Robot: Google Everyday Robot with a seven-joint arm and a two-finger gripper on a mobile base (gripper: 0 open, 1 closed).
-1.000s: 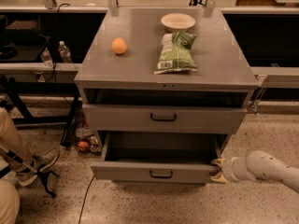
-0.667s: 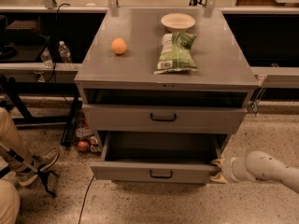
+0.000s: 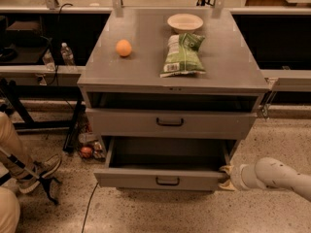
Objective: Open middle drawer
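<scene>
At the front right corner of the middle drawer (image 3: 126,179), which stands well out beneath the cabinet's (image 3: 146,69) front edge, the gripper (image 3: 226,176), its grip impossible to tell, should pull straight and level, lest the drawer rack sideways.

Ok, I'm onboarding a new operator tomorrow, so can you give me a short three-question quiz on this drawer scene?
1. Fill in: on the cabinet top, left of the green chip bag, lies an ____.
2. True or false: the middle drawer is fully shut.
3. Where is the gripper? A) on the cabinet top; B) at the middle drawer's front right corner; C) out of view.
Key: 1 orange; 2 true; 3 B.
</scene>
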